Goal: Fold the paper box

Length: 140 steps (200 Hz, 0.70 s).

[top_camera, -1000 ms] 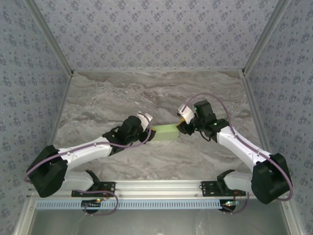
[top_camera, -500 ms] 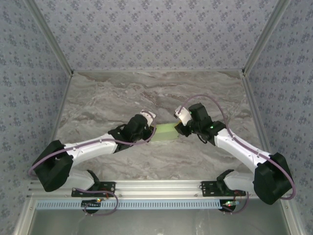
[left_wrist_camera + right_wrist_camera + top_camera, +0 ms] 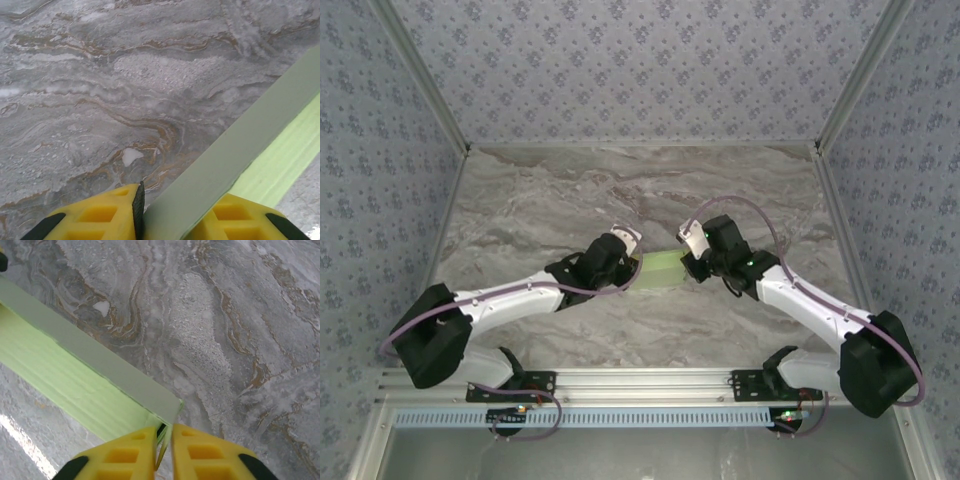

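The paper box [image 3: 660,269] is a pale green shallow card shape lying mid-table between the two grippers. My left gripper [image 3: 636,262] is at its left end. In the left wrist view a long upright wall of the box [image 3: 240,150] runs between the yellow fingers [image 3: 100,217], and my left gripper [image 3: 170,222] is part open around that wall. My right gripper [image 3: 688,262] is at the box's right end. In the right wrist view the box [image 3: 75,370] ends at a corner, and my right gripper [image 3: 167,450] is shut on a thin green end flap there.
The box rests on a grey marble tabletop [image 3: 570,190] with patterned walls [image 3: 640,70] on three sides. A metal rail [image 3: 640,385] with the arm bases runs along the near edge.
Both grippers have closed further at the box ends. The left arm has stretched a little further right and away; the right gripper has turned slightly.
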Tool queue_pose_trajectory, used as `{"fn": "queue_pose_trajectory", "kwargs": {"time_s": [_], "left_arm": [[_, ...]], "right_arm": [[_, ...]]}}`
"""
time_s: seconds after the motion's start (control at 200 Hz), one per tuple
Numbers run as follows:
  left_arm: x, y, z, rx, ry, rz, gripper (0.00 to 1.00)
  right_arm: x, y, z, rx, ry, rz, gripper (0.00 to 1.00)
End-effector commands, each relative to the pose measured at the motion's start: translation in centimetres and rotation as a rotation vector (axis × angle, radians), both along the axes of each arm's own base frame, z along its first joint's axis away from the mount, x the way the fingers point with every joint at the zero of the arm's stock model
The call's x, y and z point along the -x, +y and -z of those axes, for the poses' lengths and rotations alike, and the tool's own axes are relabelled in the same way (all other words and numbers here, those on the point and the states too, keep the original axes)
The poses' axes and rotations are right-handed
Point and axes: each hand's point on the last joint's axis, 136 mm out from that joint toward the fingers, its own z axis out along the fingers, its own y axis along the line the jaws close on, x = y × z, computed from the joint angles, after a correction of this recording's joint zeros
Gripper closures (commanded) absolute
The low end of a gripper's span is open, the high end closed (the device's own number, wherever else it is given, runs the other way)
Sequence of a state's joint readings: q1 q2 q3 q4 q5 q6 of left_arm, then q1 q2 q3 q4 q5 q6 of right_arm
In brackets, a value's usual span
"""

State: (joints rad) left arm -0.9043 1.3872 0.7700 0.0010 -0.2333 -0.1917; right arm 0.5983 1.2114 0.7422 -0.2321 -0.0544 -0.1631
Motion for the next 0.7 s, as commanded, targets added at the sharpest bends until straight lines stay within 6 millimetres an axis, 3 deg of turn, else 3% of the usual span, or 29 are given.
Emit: {"fn": "queue_pose_trajectory", "kwargs": {"time_s": [0.0, 0.345, 0.695], "left_arm": [[-0.2, -0.8, -0.6, 0.02, 0.016, -0.018, 0.71], [-0.4, -0.9, -0.1, 0.004, 0.027, -0.05, 0.71], [0.1, -2.1, 0.4, -0.035, 0.0, -0.053, 0.7]], "right_arm": [[0.0, 1.3, -0.4, -0.036, -0.013, 0.03, 0.88], [-0.1, 1.3, -1.4, -0.05, 0.037, 0.131, 0.88], [0.4, 2.9, -1.4, -0.054, 0.14, 0.173, 0.88]]}}
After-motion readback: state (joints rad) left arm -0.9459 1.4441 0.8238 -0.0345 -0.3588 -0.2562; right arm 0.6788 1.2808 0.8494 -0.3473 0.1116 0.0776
